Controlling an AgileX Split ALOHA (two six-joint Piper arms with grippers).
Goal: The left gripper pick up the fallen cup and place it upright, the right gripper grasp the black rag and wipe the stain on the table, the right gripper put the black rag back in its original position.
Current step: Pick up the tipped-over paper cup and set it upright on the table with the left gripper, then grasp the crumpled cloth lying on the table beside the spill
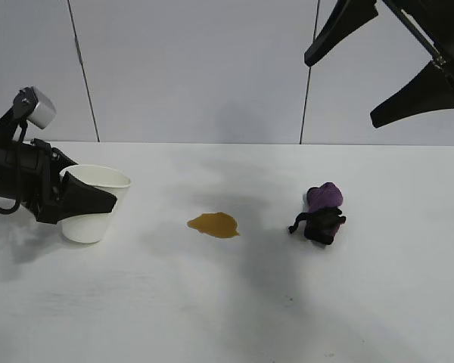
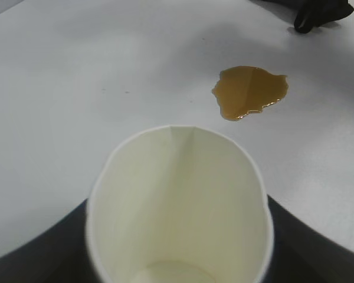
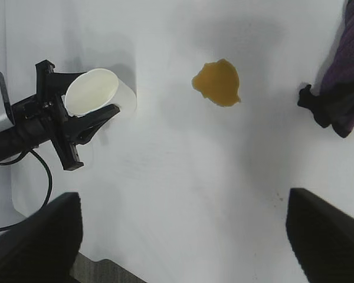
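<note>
Left pincer [image 1: 87, 198] around tapered paper cup [image 1: 92, 204]

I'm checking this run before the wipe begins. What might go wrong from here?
The left gripper has its fingers around the upright cup; pulling away carelessly may tip it again. The stain lies between cup and rag, so a wide wipe might push liquid toward the cup. The right gripper hangs open well above the rag and may grasp only its cord.

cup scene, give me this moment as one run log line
left gripper: around upright cup on table | right gripper: open, raised | stain: unwiped | black rag: untouched
</note>
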